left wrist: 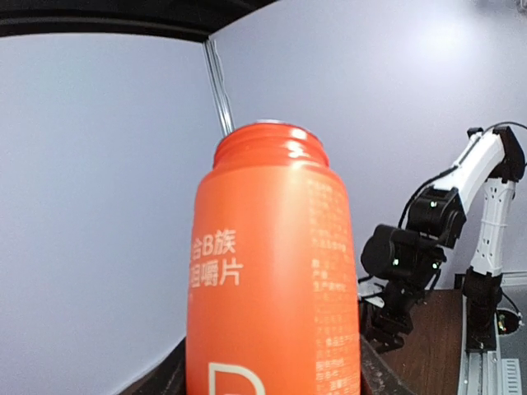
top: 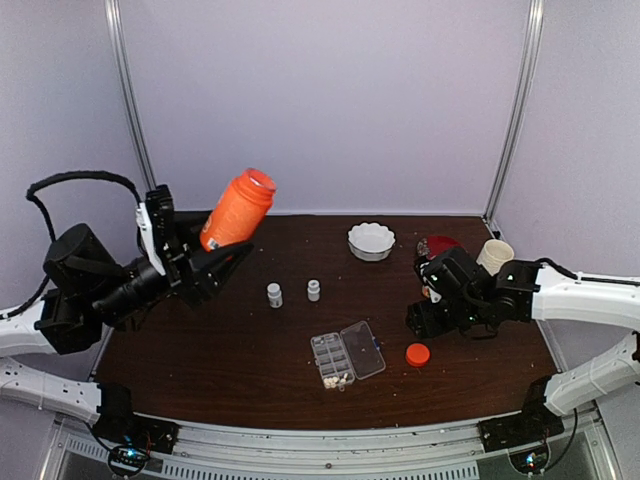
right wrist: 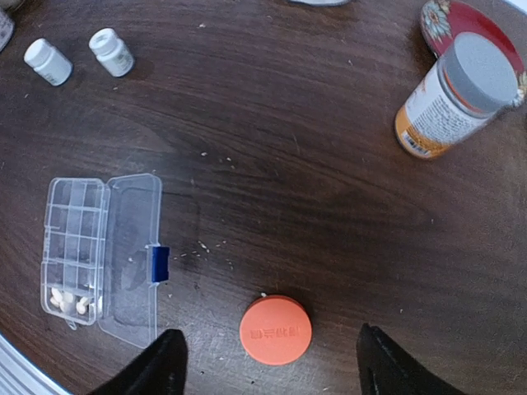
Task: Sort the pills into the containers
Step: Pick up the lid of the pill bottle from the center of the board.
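My left gripper [top: 212, 252] is shut on an uncapped orange bottle [top: 238, 208], held tilted in the air over the table's left side. That orange bottle [left wrist: 272, 280] fills the left wrist view, with my left gripper [left wrist: 272, 380] clamped round its base. The clear organiser [top: 345, 358] lies open near the front, its containers [right wrist: 76, 239] mostly bare. A cluster of pills [right wrist: 70, 302] sits in a near cell. My right gripper [right wrist: 270, 346] is open a little way above the table, its jaws standing apart, still up and behind the orange cap [right wrist: 276, 330], not touching it.
Two tiny white bottles [top: 274, 294] [top: 314, 290] stand mid-table. A white scalloped bowl [top: 371, 240], a red plate [top: 440, 245] and a beige cup [top: 494, 256] sit at the back right. A grey-capped bottle [right wrist: 453, 95] stands beside the plate. Crumbs dot the wood.
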Controlling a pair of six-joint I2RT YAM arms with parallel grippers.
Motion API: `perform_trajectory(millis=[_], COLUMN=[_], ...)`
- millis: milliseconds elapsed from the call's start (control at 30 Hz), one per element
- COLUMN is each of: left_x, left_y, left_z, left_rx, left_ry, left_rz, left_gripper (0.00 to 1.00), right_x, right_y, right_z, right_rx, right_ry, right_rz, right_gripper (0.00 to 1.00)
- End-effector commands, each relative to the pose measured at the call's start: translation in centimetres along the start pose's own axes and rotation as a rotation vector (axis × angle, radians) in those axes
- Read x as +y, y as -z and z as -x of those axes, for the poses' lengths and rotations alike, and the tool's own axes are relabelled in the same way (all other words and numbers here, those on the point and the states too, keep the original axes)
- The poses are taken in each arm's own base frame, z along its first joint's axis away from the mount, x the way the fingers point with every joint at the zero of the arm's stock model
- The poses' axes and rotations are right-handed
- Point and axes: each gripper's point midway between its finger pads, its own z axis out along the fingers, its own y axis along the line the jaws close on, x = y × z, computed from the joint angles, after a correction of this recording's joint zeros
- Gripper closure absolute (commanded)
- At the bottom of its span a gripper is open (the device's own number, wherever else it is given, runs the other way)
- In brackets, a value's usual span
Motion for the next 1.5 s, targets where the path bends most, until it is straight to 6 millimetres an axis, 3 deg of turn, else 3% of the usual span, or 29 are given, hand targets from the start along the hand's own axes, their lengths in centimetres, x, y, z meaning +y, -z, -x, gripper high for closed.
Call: perform_trajectory(millis=[0, 100, 200, 567, 833, 1000, 1233, 1367, 1467], left_x=[2.2, 2.8, 2.8, 2.6, 2.4, 2.3, 2.2, 2.1, 2.0], left_y=[2.9, 3.3, 3.4, 3.7, 3.9, 4.1, 4.1, 3.9, 3.8], left_z=[7.6, 6.3, 5.4, 4.3, 3.7, 3.7, 3.2, 3.1, 3.1], left_rx=[-0.223, -0.185, -0.163, -0.127, -0.112, -0.103, -0.089, -0.086, -0.085], left_ry=[-0.064, -0.079, -0.068, -0.067, -0.068, -0.061, -0.056, -0.061, -0.064], left_rz=[0.057, 0.102, 0.104, 0.091, 0.085, 0.075, 0.072, 0.066, 0.062], left_gripper=[1.00, 1.00, 1.00, 1.00, 1.00, 1.00, 1.00, 1.00, 1.00], right_x=[-1.0, -0.4, 0.3, -0.3, -0.5, -0.4, -0.7, -1.4, -1.2], right_y=[-1.1, -1.9, -2.7, -5.6, -6.2, -6.8, -7.2, -7.1, -7.1], right_z=[-3.2, -4.1, -4.8, -7.9, -7.2, -7.2, -7.5, -7.4, -7.3], right_rx=[0.125, 0.162, 0.216, 0.381, 0.377, 0.390, 0.400, 0.394, 0.392], right_ry=[-0.068, -0.092, -0.085, -0.024, -0.011, -0.003, -0.004, 0.006, 0.007], right_rz=[-0.005, 0.036, 0.056, -0.033, -0.074, -0.085, -0.110, -0.150, -0.138], right_gripper=[0.20, 0.12, 0.10, 0.18, 0.24, 0.34, 0.35, 0.27, 0.33])
